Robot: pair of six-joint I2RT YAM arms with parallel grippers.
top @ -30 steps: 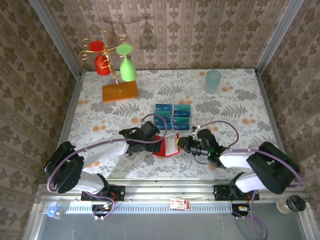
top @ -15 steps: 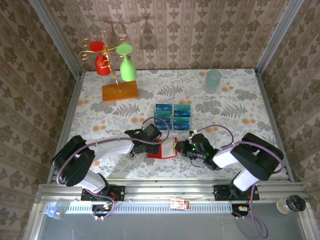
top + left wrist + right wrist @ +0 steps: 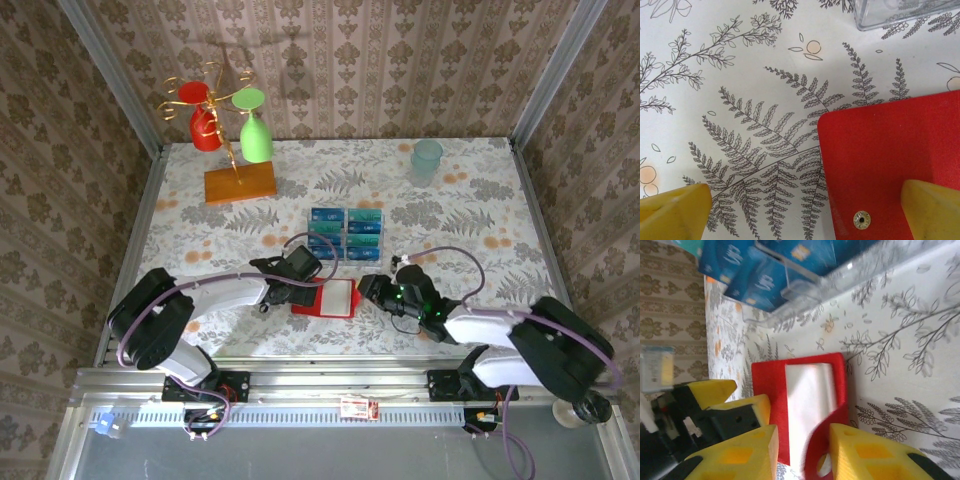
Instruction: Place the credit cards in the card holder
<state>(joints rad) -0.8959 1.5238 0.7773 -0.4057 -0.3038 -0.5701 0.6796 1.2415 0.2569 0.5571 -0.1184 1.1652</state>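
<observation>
The small, flat, matte red folding card holder lies opened out on the table, roughly square. Its inner face is up, with a pale shiny pocket on the half toward 3 o'clock. In the left wrist view a rounded red corner and a small metal snap stud show. In the right wrist view a red flap at its edge curls upward, blurred. The thin rectangular blue and teal-green plastic credit cards stand in rows in a clear tiered rack, near the holder at about its 12 o'clock and not touching it.
</observation>
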